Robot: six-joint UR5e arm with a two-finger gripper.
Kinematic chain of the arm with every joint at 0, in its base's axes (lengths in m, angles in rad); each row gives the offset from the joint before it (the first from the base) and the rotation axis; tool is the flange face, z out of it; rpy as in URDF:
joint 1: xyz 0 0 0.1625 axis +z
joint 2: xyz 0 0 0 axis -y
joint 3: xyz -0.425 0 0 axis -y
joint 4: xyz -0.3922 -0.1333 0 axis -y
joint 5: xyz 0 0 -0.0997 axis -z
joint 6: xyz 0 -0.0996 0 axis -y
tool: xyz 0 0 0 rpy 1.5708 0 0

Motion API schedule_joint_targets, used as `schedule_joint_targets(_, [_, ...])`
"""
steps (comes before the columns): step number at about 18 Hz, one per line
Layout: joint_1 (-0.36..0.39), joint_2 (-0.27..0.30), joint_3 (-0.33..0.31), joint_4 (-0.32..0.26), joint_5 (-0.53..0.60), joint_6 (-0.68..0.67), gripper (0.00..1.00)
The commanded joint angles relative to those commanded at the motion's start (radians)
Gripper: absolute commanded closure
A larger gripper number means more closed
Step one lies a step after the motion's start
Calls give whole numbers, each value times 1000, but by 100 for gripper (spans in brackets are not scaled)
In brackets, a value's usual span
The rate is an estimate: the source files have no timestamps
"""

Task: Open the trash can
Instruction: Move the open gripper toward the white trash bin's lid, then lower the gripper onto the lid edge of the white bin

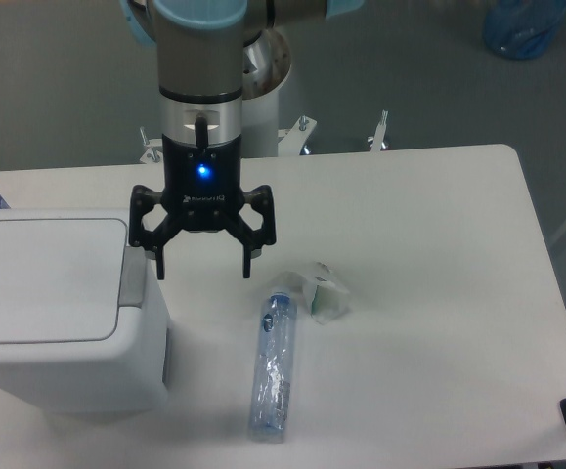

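Now we see the gripper (203, 265) hanging with its jaws spread wide and nothing between them, a blue light glowing on its body. Its fingertips point down toward the table (439, 254), and one fingertip (159, 271) sits just beside the right edge of the trash can (58, 308), close to the grey push tab (133, 277). We cannot tell whether that fingertip touches the bin or hangs above it. The trash can stands at about nine o'clock from the table's centre, against the left edge of the view, with its flat white lid shut. A clear plastic bottle (273, 364) lies on its side at roughly five o'clock from the gripper, apart from the bin. A crumpled white wrapper (320, 290) lies just beside the bottle's cap end, at about three o'clock from the gripper's fingertips.
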Motion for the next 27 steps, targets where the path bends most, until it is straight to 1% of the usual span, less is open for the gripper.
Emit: schedule_joint_targets(27, [-15,-6,-17,0,0,-9,0])
